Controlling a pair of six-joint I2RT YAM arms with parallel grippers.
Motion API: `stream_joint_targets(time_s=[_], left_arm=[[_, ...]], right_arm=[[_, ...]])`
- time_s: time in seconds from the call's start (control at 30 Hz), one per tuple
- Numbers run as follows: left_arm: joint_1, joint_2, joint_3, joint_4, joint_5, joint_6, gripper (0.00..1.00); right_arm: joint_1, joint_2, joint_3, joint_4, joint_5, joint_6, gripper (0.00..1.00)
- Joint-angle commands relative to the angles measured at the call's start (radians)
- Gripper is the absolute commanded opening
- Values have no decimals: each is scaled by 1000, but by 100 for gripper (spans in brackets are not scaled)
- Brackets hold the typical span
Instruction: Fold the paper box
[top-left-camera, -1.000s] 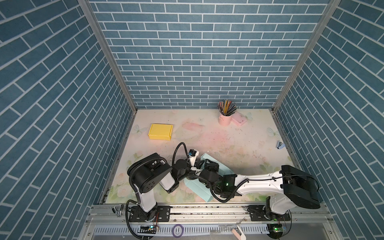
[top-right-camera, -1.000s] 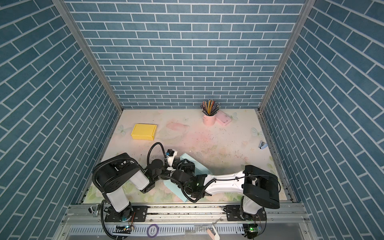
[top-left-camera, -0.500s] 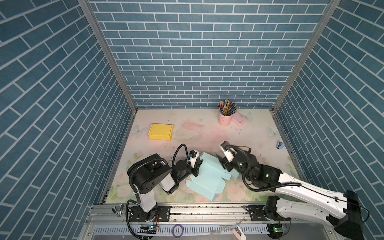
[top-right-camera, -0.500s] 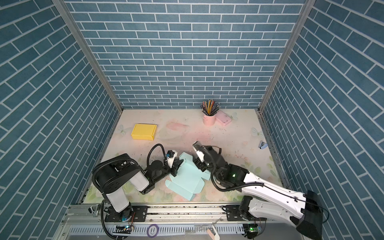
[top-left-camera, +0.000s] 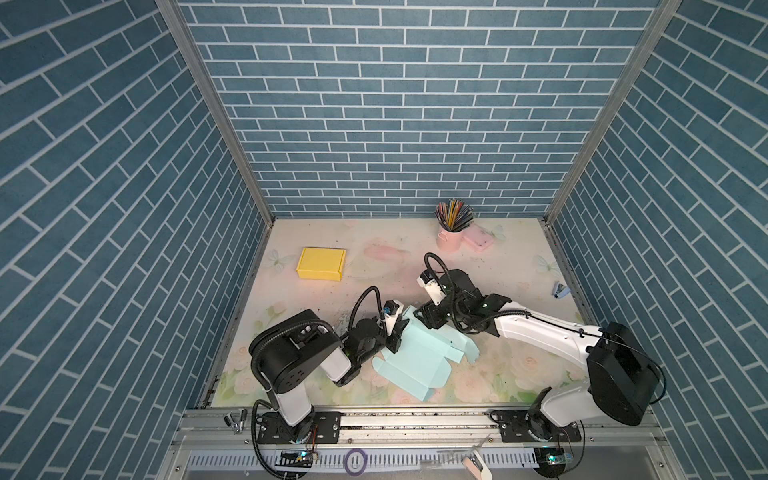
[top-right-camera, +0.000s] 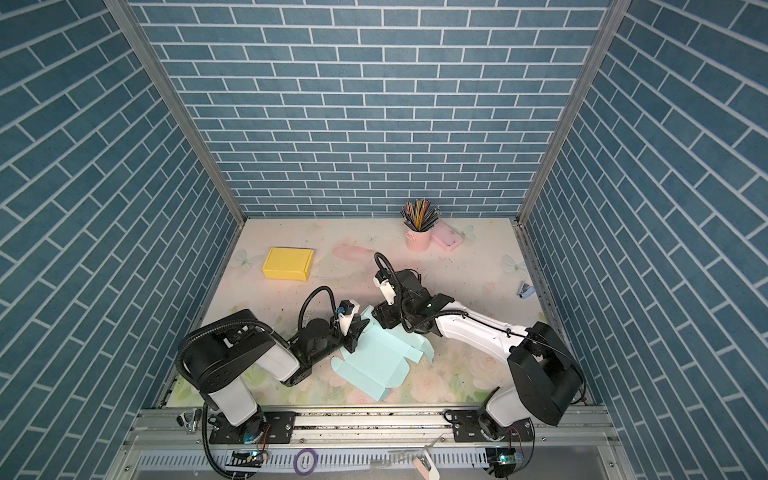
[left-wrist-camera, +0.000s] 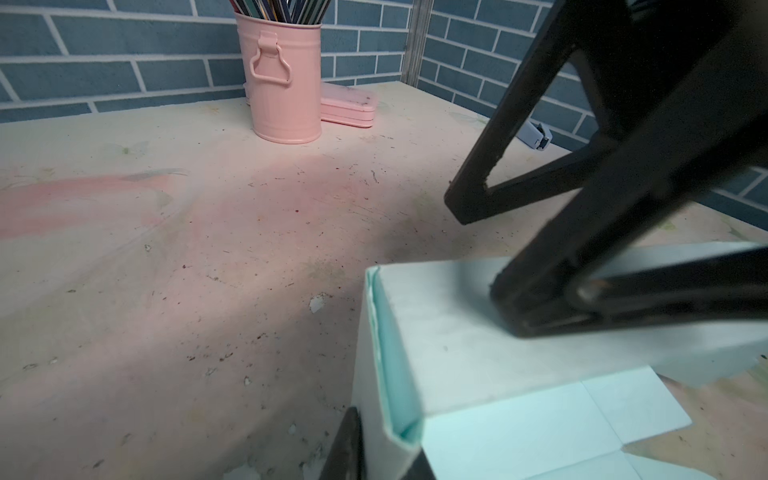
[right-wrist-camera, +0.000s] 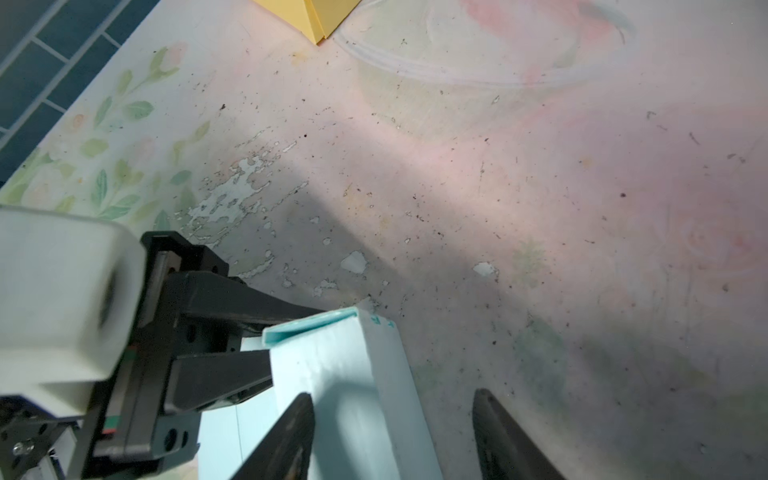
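The light teal paper box (top-left-camera: 415, 357) (top-right-camera: 374, 365) lies partly folded at the front middle of the table. One side wall (left-wrist-camera: 399, 353) (right-wrist-camera: 353, 374) is folded up double. My left gripper (top-left-camera: 397, 332) (top-right-camera: 356, 332) (left-wrist-camera: 386, 453) is shut on the near end of that wall. My right gripper (top-left-camera: 428, 318) (top-right-camera: 382, 318) (right-wrist-camera: 392, 419) stands open over the same wall at the box's far edge. One of its fingers (left-wrist-camera: 540, 299) rests on the wall's inner side. The other finger (right-wrist-camera: 486, 411) hangs over bare table outside it.
A yellow folded box (top-left-camera: 321, 264) sits at the back left. At the back right a pink cup of pencils (top-left-camera: 451, 232) stands by a pink case (top-left-camera: 478, 239). A small blue stapler (top-left-camera: 560, 289) lies near the right wall. Brick walls close three sides.
My right arm has swung from low across the box's front to the box's far edge, and its jaws stand wider. The left gripper has kept its hold and place.
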Motion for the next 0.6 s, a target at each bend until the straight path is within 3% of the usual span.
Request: stream_joint_targets(time_s=[0.0,0.27,0.57], left_arm=[[-17,-18,42,-34,-18,40,17],[-26,19,88,-18,-23,57,26],[-36,55,99,1,-47,77,9]], right_arm=[[-7,40,9,8,-73,45,59],[-7,77,-15,41,-87,78,55],[-9,91,-30,55,-87,114,52]])
